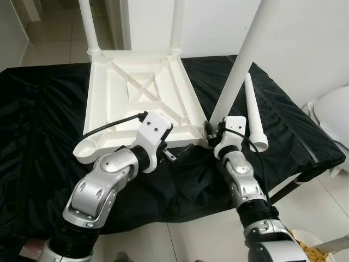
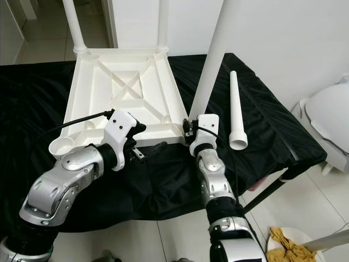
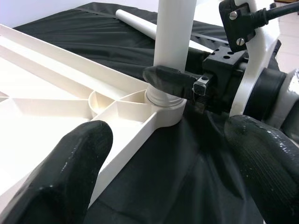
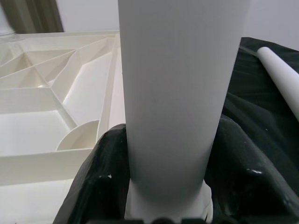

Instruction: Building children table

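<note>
A white plastic child's tabletop (image 1: pixel 139 98) lies upside down, ribbed underside up, on a desk covered with black cloth (image 1: pixel 43 120). White tubular legs stand in its two far corner sockets. A third white tubular leg (image 1: pixel 240 65) stands in the near right socket, tilted slightly, and the right pincer (image 4: pixel 166 186) is closed around its base, one black finger on each side. A loose tapered white leg (image 1: pixel 253 112) lies on the cloth just right of it. The near left corner socket (image 1: pixel 87 147) is empty. The left pincer (image 3: pixel 168 182) hovers at the tabletop's near edge, fingers spread wide, gripping nothing. Pale tiled floor (image 1: pixel 180 240) surrounds the desk.
</note>
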Available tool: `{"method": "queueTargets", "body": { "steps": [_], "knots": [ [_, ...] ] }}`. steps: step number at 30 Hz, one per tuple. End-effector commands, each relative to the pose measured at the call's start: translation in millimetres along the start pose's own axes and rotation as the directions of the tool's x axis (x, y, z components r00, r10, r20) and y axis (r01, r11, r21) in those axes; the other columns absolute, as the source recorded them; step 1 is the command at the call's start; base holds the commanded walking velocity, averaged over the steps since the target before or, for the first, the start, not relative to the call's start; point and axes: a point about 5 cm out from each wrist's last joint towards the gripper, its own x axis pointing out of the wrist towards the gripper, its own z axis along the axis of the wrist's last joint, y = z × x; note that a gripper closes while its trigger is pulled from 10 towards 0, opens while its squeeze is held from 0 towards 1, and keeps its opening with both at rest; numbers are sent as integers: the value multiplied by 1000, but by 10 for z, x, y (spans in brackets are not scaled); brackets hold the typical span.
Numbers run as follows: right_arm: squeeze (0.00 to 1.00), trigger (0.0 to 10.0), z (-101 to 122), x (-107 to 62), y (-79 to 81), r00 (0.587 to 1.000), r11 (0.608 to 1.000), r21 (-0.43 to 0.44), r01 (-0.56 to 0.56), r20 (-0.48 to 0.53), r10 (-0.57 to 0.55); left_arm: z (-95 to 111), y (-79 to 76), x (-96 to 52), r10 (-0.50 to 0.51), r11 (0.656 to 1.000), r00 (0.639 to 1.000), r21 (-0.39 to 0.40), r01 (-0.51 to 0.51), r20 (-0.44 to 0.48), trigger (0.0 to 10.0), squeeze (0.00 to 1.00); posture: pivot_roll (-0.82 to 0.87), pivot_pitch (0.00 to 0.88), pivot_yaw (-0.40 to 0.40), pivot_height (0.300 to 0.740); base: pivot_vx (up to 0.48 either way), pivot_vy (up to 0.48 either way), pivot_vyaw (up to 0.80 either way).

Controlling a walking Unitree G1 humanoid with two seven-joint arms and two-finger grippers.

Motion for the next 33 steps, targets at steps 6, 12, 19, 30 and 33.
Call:
{"method": "queueTargets", "body": {
  "steps": [6,12,19,30,33],
  "knots": [
    [0,0,-114,-87,179,997,999,36,-9,-71,12,-1,-28,1,12,1000,1000,10,-12,-8,10000,0,-14,40,-57,740,0,0,0],
    [0,10000,-135,-94,141,993,1000,24,-9,-116,12,-7,-33,-9,15,1000,1000,8,-15,-9,10000,0,-13,41,-61,740,0,0,0],
    [1000,10000,-121,-65,23,994,1000,29,-3,-111,6,-3,-25,-10,19,1000,1000,6,-19,-8,10000,0,-12,43,-55,740,0,0,0],
    [0,10000,-129,27,-102,975,982,-18,-188,-120,184,25,28,-20,40,999,999,8,-39,-5,10000,0,-8,56,-43,740,0,0,0],
    [0,10000,-120,36,-107,971,978,-26,-209,-123,204,26,29,-21,40,999,999,8,-40,-5,10000,0,-8,56,-43,740,0,0,0]
  ]
}}
